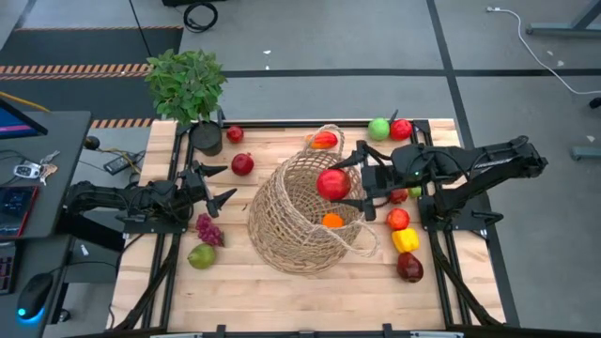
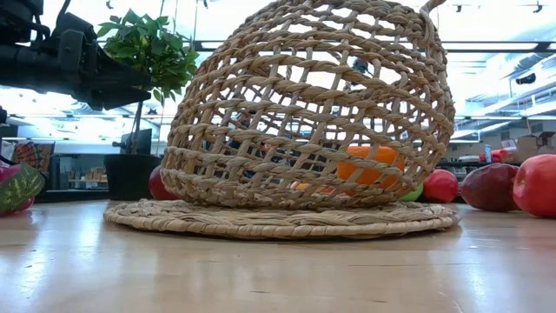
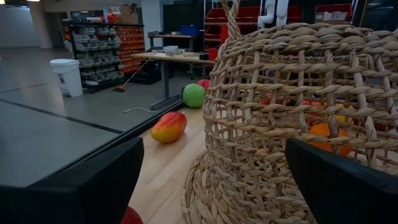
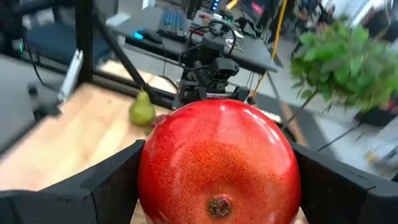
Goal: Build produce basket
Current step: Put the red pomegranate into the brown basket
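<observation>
The tan wicker basket [image 1: 300, 214] stands upright at the table's middle, its mouth facing up. An orange fruit [image 1: 332, 221] lies inside it and shows through the weave in the low view [image 2: 369, 163]. My right gripper [image 1: 355, 182] is shut on a round red fruit [image 1: 333, 183] over the basket's mouth. My left gripper [image 1: 228, 183] is open and empty, just left of the basket and pointing at it. The basket wall fills the right half of the left wrist view [image 3: 292, 106]. My right gripper pinches the round red fruit between its two fingers, one finger on each opposite side [image 4: 149, 180]. The fingers lie about level and come from the table's right. The fruit is lifted clear above the basket, its calyx end [image 4: 217, 205] toward the wrist camera.
A potted leafy plant [image 1: 188, 84] stands at the far left. Loose produce lies around: a red fruit [image 1: 242, 164], grapes [image 1: 208, 228] and a pear [image 1: 201, 255] on the left; a mango [image 1: 324, 141] and a green apple [image 1: 378, 129] at the far edge; a yellow pepper [image 1: 405, 239] on the right.
</observation>
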